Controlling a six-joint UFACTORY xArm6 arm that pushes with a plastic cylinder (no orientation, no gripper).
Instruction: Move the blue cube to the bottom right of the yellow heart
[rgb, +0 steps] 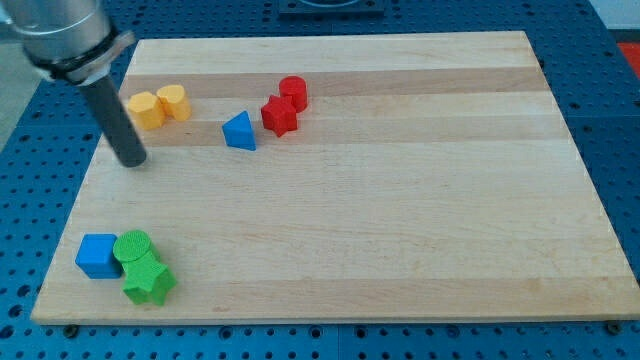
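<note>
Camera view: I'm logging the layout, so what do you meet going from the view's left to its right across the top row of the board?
My tip → yellow hexagon block → yellow heart block → blue triangular block → two red blocks, overlapping in order.

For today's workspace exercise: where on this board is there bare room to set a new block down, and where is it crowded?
Bare: the whole stretch right of the red blocks and the middle below the blue triangle. Crowded: the top left, with the yellow blocks and my tip, and the bottom left, where the blue cube touches the green blocks.
</note>
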